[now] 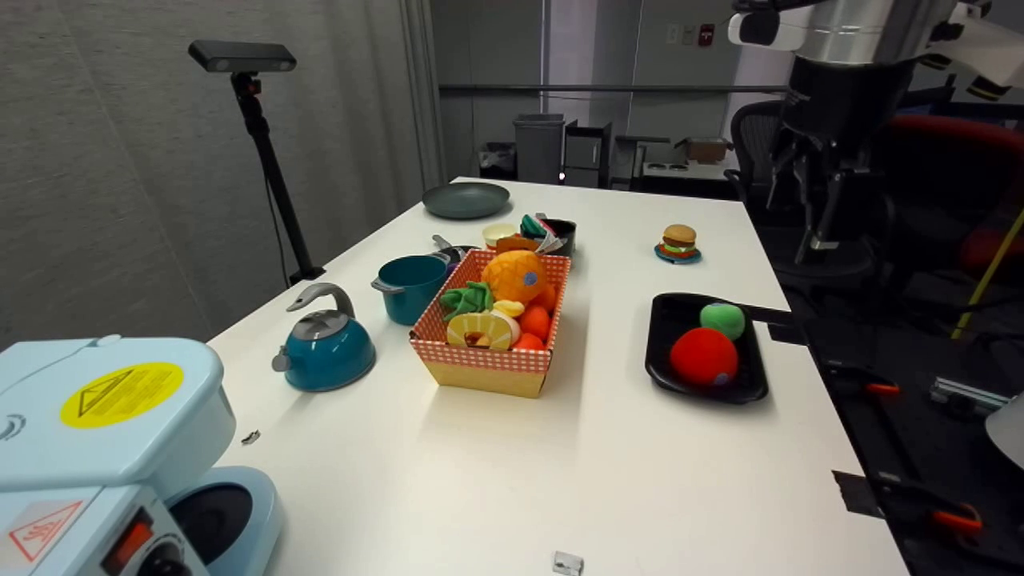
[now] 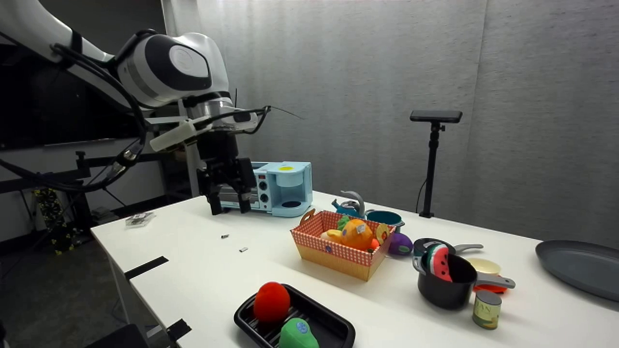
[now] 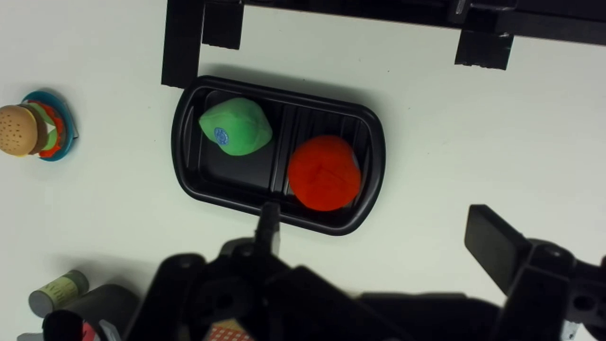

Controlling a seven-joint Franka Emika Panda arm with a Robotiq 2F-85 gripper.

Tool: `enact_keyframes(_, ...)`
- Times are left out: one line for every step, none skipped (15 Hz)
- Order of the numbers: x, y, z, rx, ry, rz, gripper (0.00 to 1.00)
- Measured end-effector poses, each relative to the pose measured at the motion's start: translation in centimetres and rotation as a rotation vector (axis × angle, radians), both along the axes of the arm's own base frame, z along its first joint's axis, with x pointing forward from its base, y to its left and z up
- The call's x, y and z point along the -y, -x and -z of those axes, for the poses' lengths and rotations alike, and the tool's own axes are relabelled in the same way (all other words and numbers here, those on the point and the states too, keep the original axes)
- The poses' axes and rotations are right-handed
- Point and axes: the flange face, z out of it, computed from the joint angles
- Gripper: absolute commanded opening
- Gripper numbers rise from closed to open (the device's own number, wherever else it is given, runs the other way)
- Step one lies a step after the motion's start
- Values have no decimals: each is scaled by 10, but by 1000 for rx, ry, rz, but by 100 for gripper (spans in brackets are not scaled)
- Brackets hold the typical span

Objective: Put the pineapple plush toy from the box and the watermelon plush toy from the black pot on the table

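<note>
The orange pineapple plush toy (image 1: 510, 277) with a green tuft lies on top of other plush food in the checked box (image 1: 484, 376); both also show in an exterior view, toy (image 2: 357, 235) and box (image 2: 333, 259). The watermelon plush toy (image 2: 439, 263), a red slice with green rind, leans upright in the round black pot (image 2: 442, 291), partly above its rim. In the wrist view the pot (image 3: 113, 299) is partly behind the gripper. My gripper (image 3: 374, 222) is open and empty, high above the white table (image 3: 435, 123); it shows in both exterior views (image 1: 800, 220) (image 2: 230, 208).
A black tray (image 2: 333, 316) holds a red toy (image 2: 272, 302) and a green toy (image 2: 298, 333). A toy burger (image 1: 678, 240), can (image 2: 487, 309), teal kettle (image 1: 328, 352), teal saucepan (image 1: 412, 288), purple toy (image 2: 400, 244), grey plate (image 1: 466, 200) and light-blue appliance (image 2: 290, 188) stand around.
</note>
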Motion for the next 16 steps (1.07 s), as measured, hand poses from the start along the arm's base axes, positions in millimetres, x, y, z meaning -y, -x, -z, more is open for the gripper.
enact_keyframes(0, -3, 1, -1, -4, 1, 100)
enact_keyframes(1, -6, 3, 0, -9, 3, 100)
enact_keyframes(2, -9, 5, 0, -14, 5, 100)
enact_keyframes(3, -13, 6, 1, -20, 8, 100)
enact_keyframes(5, -18, 9, 0, -26, 12, 100)
enact_keyframes(8, -22, 10, -1, -33, 19, 100)
enact_keyframes(12, -26, 12, -1, -40, 28, 100)
enact_keyframes(17, -31, 14, -3, -46, 39, 100)
enact_keyframes(23, -36, 16, -5, -53, 50, 100)
enact_keyframes(29, -40, 18, -6, -59, 62, 100)
enact_keyframes(35, -45, 20, -8, -65, 75, 100)
enact_keyframes(41, -50, 22, -12, -71, 87, 100)
enact_keyframes(47, -56, 24, -14, -76, 99, 100)
enact_keyframes(53, -62, 26, -16, -81, 110, 100)
enact_keyframes(58, -68, 27, -16, -86, 119, 100)
enact_keyframes(63, -74, 28, -18, -90, 127, 100)
